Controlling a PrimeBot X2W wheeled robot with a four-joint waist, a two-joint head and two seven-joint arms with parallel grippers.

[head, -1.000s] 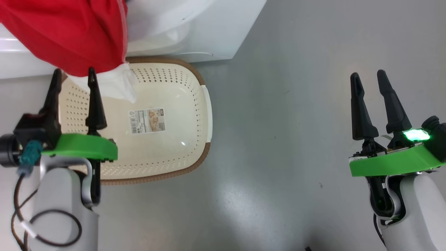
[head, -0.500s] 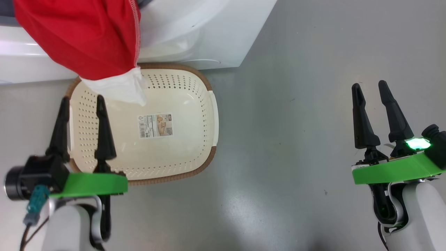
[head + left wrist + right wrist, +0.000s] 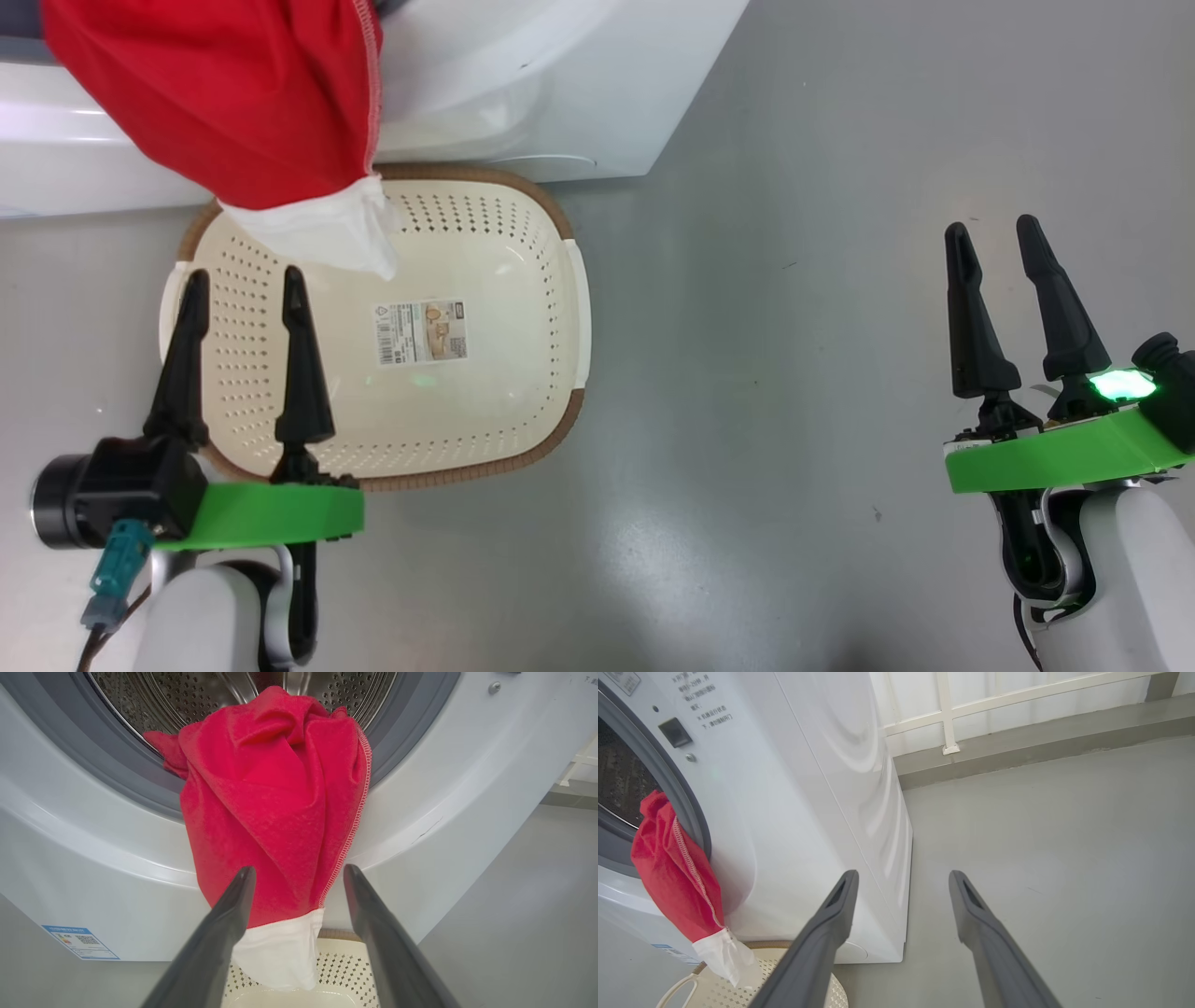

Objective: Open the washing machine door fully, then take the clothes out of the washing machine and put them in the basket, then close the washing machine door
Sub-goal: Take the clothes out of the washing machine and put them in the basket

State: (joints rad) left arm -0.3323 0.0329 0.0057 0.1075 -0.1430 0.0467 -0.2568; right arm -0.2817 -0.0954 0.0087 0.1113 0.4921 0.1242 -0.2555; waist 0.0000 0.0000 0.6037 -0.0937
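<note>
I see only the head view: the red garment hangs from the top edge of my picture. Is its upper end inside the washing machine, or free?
Observer: Inside. In the left wrist view the clothes drape out over the grey rubber ring, and their top lies in the steel drum.
Operator: And what lies beyond the top right of my picture?
Observer: The right wrist view shows the grey floor running past the washing machine to a low kerb with a white railing on it.

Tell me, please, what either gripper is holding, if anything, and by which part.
Nothing is held: left gripper and right gripper show open, empty jaws; the clothes hang from the washer.
</note>
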